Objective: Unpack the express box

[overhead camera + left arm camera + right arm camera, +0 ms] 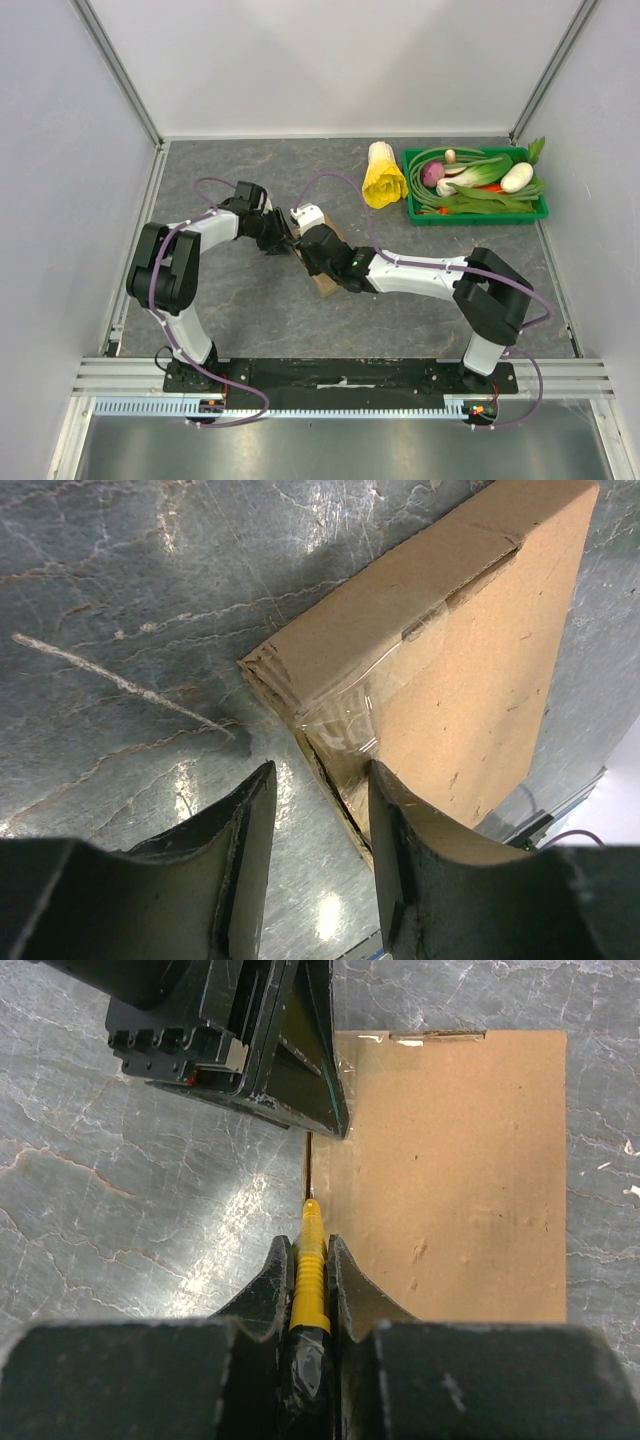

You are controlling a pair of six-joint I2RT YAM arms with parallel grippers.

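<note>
Your right gripper is clamped on a slim yellow plastic cutter, its tip at the left seam of the flat brown cardboard express box on the grey marbled table. That seam runs straight ahead; your left gripper, half-spread, straddles its far taped corner.

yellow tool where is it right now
In the right wrist view the yellow tool is pinched in the right gripper, its tip at the side edge of the express box, near the middle of the table.
</note>
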